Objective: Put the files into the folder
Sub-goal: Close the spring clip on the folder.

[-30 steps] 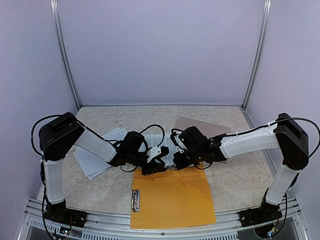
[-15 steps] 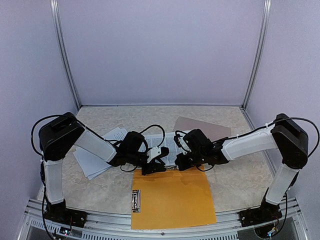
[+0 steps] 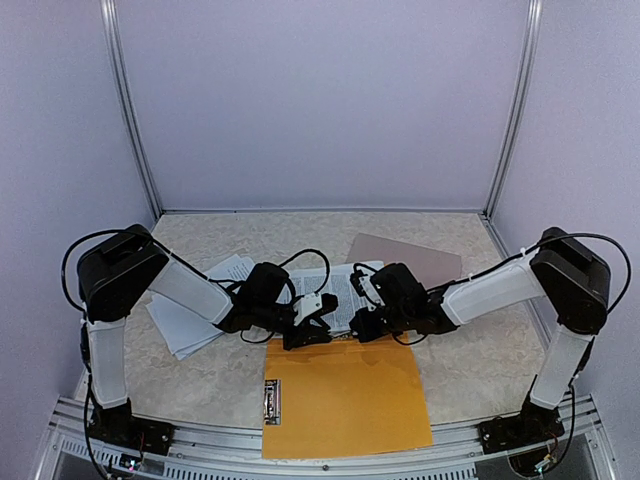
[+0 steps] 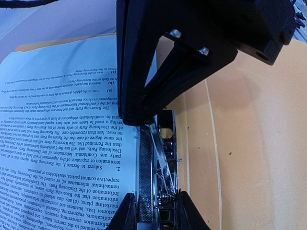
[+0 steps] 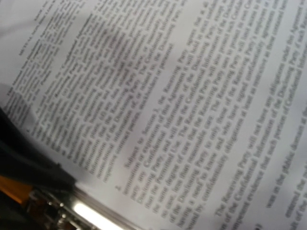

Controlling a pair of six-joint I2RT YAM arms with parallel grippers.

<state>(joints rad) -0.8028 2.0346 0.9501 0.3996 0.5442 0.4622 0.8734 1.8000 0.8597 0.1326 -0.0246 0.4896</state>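
files (image 3: 340,295) — sheet overlapping orange folder (image 3: 350,400) | left pincer (image 4: 157,216) pinching metal clip (image 4: 154,163) | right pincer (image 3: 362,328) pressed together

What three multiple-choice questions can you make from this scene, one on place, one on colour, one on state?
1. The metal clip sits: A on the wall; B between the left end effector's fingers; C on the floor.
2. The folder is: A orange; B blue; C green.
3. The folder: A stands upright; B is rolled up; C lies flat.
Answers: B, black fingers flank it in the left wrist view; A, its cover shows orange; C, it spreads flat on the table in the top view.
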